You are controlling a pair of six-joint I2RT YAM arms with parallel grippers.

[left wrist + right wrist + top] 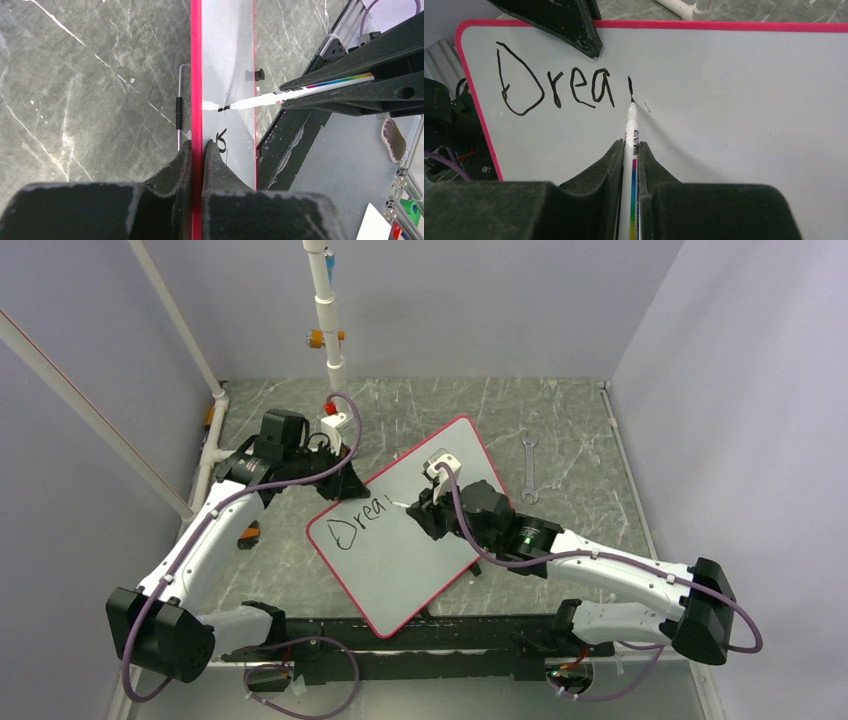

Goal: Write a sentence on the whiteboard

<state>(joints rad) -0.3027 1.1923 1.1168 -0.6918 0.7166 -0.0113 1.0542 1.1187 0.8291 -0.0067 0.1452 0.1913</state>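
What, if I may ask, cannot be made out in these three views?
Top view: the part of the whiteboard under the marker and right tool.
Left wrist: the lettering, since the whiteboard is nearly edge-on.
Right wrist: the whiteboard's lower part, blocked by that tool and the frame edge.

The setting is a robotics lab test cell: plain panel walls (pixel 480 300) enclose a marble-patterned desk (pixel 570 420), with white pipe framing (pixel 327 320) and robot arms (pixel 620 565) on a black rail (pixel 450 635).

Pale grey walls (pixel 480 300); grey marbled tabletop (pixel 570 420), white veins; white pipe (pixel 325 310) at back.
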